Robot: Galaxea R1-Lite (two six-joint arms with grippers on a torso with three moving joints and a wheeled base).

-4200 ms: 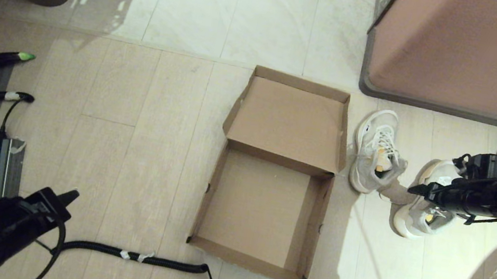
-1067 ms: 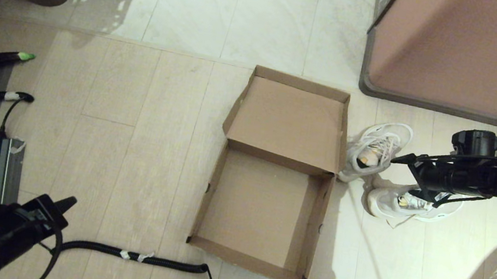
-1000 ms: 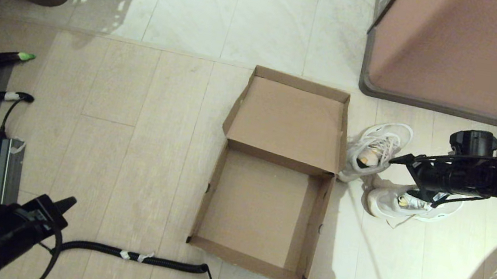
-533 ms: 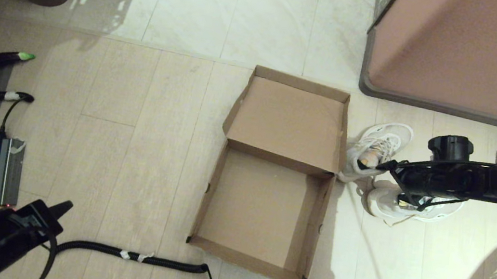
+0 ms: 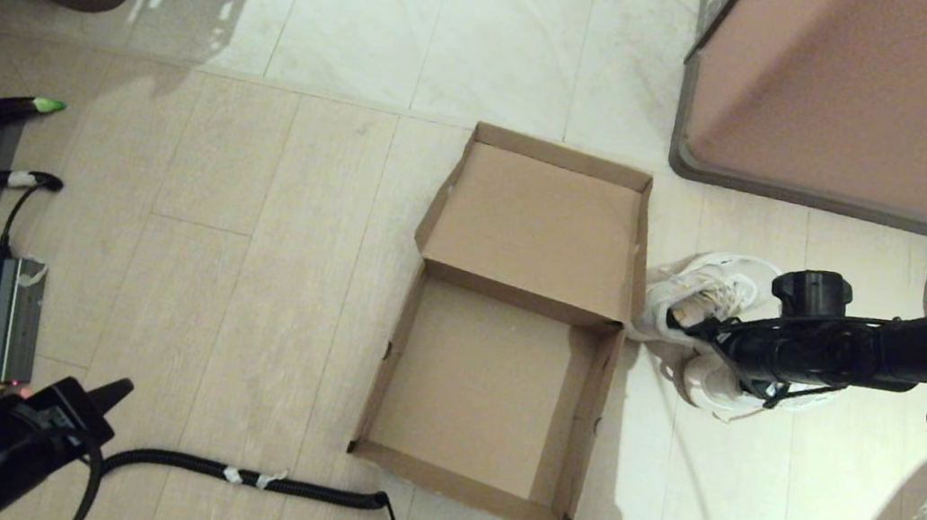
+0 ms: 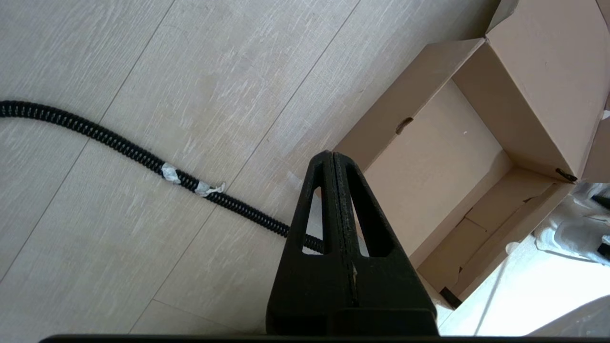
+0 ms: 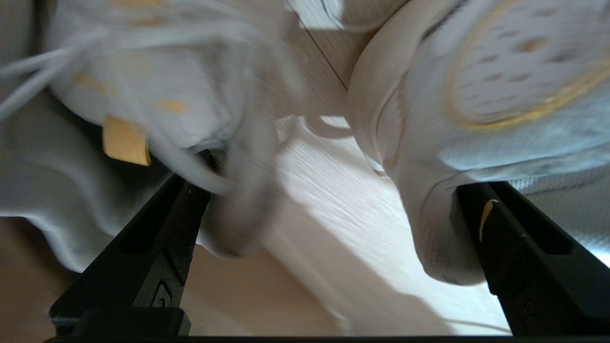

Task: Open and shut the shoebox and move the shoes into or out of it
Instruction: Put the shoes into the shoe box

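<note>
Nearest us, at seven o'clock, our left claw (image 6: 333,162) hangs parked with its fingers pressed together. The shoebox (image 5: 507,339) lies open and empty on the floor at centre. At three o'clock our right claw (image 5: 690,324) has slid leftward onto the shoes (image 5: 712,331); only its wrist camera shows fingers (image 7: 162,247) spread wide, straddling both.

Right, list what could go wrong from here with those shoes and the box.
The right gripper is wide open, its fingers spanning both shoes; closing may pinch heels unevenly and drop one.

Loose laces could snag a finger.

The shoes lie right beside the shoebox wall; a low carry could catch the wall and shove the box.
</note>
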